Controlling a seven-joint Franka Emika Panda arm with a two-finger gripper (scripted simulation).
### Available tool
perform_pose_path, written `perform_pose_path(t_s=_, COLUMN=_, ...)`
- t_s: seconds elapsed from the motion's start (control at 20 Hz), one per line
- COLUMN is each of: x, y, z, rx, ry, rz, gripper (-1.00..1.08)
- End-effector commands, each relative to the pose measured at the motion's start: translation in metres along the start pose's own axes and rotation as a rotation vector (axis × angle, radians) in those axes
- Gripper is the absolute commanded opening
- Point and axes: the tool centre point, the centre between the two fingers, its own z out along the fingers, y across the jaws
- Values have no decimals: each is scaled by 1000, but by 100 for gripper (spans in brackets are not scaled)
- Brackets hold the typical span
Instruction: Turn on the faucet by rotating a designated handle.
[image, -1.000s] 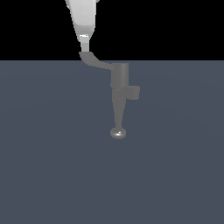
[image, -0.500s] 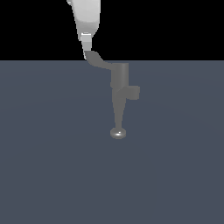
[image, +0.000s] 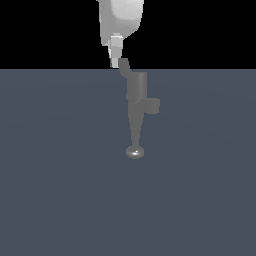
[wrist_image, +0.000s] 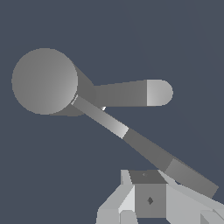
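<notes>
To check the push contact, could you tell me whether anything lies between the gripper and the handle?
Nothing: in the exterior view the gripper meets the handle directly, with no visible gap.

Matte grey faucet (image: 136, 95) with glossy rounded spout tip, flat matte handle (wrist_image: 144, 146), smooth pale tool (image: 116, 60)

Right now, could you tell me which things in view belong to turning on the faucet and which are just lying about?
Part of the job:
- faucet, with its shiny-tipped spout and side block
- handle, the thin lever at the top of the body
- gripper, at the handle's end

Just there:
- grey floor; nothing loose on it
</notes>
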Motion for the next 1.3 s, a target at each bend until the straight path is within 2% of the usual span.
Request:
perform_pose_path(t_s=0.0, x=15, y=12, z=2, rx=-6, ry=-1, rz=15, gripper=-100)
perform_pose_path(t_s=0.25, x=32, y=30, z=2, rx=-8, ry=-1, rz=16, gripper=-100)
perform_pose_path(t_s=0.35, x=24, y=24, z=0, rx=-2, ry=0, rz=5, gripper=-100)
perform_pose_path(t_s=1.25, x=117, y=27, z=2, rx=-8, ry=-1, rz=16, gripper=-100)
